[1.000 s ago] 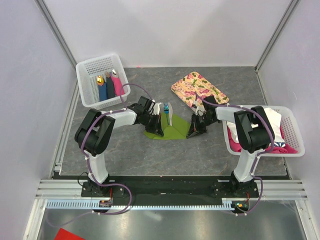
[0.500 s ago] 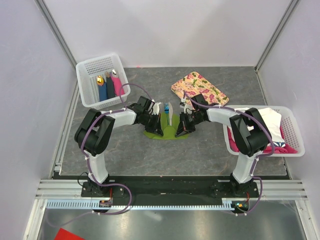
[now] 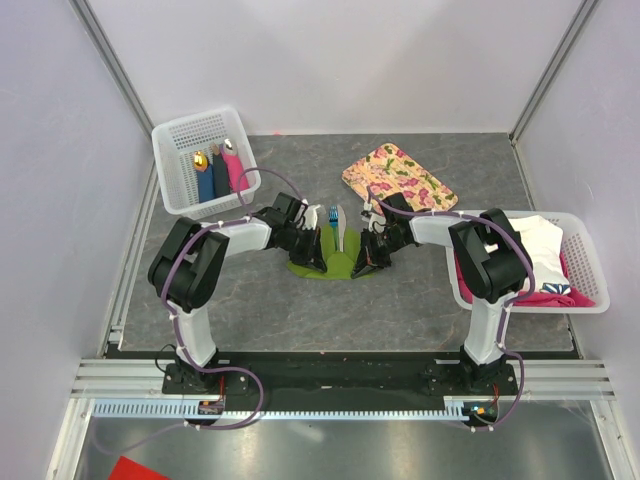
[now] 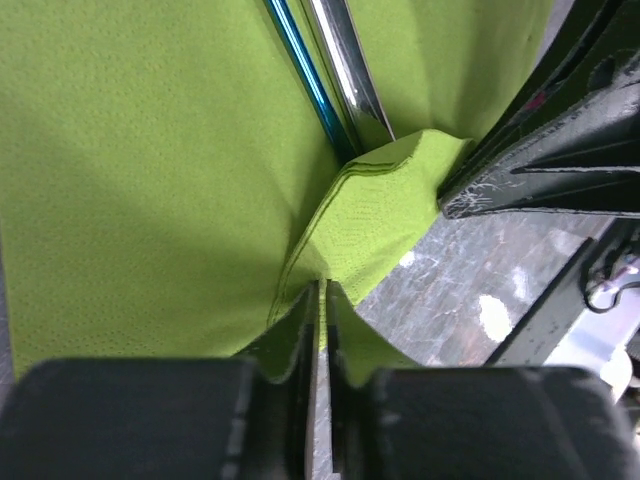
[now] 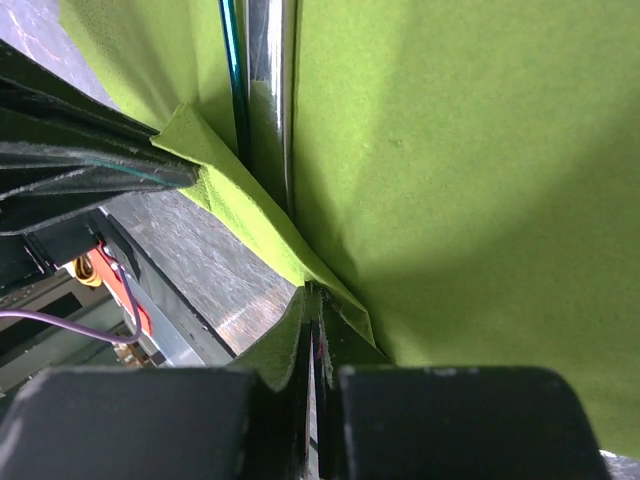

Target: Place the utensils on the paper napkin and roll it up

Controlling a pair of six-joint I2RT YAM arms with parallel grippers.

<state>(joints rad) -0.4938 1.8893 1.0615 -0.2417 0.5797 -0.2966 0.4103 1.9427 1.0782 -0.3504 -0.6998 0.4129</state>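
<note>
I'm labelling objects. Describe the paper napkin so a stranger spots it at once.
At the middle of the grey table, near the floral tray, lies the paper napkin. It is the only lime-green sheet, cradling the blue and silver utensils.

Left arm (image 3: 190, 275) and right arm (image 3: 490, 265): same build, bulky matte-black joint housings alternating with smooth white link shells, each on a black base plate (image 3: 190, 378). A thin purple cable (image 3: 261, 392) loops out of each base and follows the links upward. Left gripper (image 4: 322, 292) and right gripper (image 5: 312, 296): flat black fingers (image 4: 130, 420), with pale scuff marks along one finger edge in the left wrist view.
</note>
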